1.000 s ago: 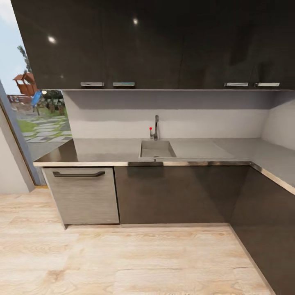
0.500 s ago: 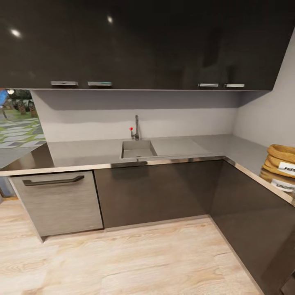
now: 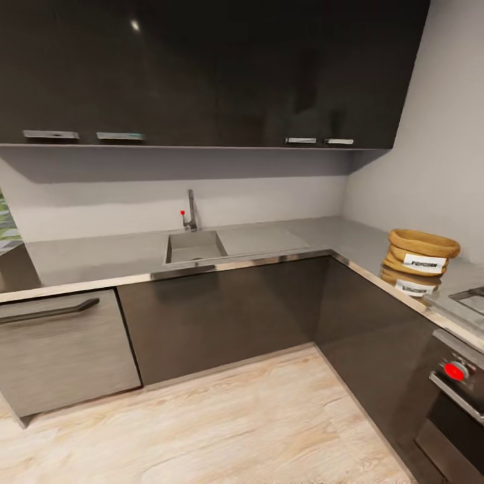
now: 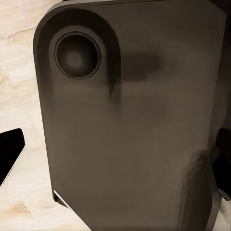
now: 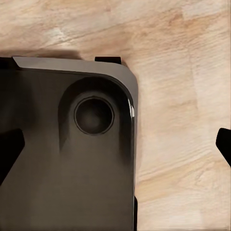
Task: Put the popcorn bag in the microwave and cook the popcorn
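Dark cabinets (image 3: 202, 74) span the top of the frame above the grey countertop (image 3: 101, 252), which wraps an L across the middle. A sink (image 3: 193, 246) sits centre. The popcorn bag (image 3: 420, 259) stands on the countertop at right. Both grippers, left (image 4: 118, 159) and right (image 5: 118, 151), are spread wide, holding nothing.

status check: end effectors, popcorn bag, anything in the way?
End effectors open, holding nothing. Popcorn bag upright on countertop, right side near hob. Nothing blocking it.
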Available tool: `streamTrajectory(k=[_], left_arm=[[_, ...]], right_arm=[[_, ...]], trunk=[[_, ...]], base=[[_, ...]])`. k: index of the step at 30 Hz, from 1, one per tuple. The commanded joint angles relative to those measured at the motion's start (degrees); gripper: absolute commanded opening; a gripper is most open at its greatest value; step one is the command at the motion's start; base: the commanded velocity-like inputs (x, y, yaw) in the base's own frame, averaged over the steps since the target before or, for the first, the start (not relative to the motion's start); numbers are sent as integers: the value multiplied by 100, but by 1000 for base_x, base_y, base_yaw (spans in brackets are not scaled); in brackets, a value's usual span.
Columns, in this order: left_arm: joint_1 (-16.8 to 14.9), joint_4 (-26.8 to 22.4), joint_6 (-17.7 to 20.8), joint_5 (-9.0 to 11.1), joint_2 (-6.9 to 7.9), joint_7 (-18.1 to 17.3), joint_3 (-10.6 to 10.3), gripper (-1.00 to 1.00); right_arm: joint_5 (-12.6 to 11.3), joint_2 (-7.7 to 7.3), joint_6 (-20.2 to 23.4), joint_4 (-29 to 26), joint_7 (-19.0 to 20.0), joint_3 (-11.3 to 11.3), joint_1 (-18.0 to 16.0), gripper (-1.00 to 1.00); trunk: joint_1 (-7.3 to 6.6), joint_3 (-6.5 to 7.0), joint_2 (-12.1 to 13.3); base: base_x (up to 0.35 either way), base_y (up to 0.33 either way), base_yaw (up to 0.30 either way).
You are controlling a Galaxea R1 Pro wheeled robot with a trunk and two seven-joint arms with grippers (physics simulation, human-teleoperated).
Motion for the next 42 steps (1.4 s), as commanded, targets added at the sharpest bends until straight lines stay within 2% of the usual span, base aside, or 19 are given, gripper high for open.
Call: streamTrajectory(k=[1, 42], left_arm=[[5, -12, -5, -4, 0, -3, 0, 100], [5, -12, -5, -4, 0, -5, 1, 100]], right_arm=[[0, -1, -9, -6, 4, 0, 0, 100], [0, -1, -9, -6, 4, 0, 2, 100]], trunk=[[0, -3, -2], [0, -3, -2]], base=[[0, 0, -297], [0, 0, -297]])
